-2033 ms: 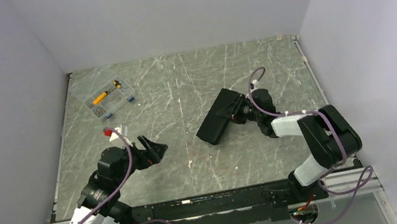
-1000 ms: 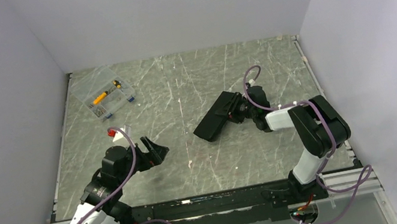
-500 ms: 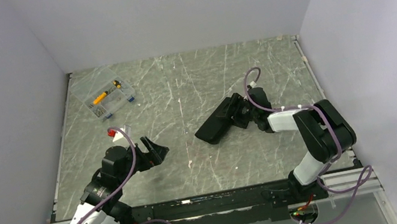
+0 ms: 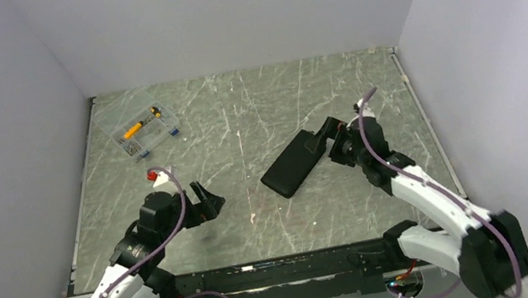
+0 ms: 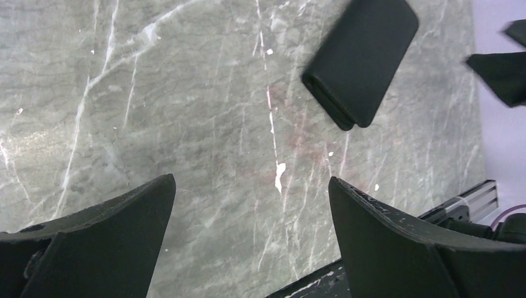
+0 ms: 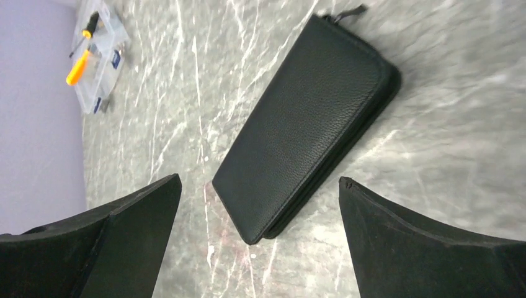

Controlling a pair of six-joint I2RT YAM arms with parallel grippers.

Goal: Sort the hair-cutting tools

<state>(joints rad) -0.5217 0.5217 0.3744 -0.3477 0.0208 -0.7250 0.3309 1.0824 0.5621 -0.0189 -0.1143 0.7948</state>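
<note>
The right gripper (image 4: 326, 138) has just released the case (image 4: 292, 164) and pulled back, empty and wide open like the left gripper (image 4: 205, 201), leaving the case closed mid-table with no hair-cutting tools in view.

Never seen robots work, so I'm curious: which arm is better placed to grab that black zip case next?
Probably the right: the right gripper, open, hangs close beside one end of the black zip case, which fills its wrist view. The left gripper, also open, stands farther off.
</note>
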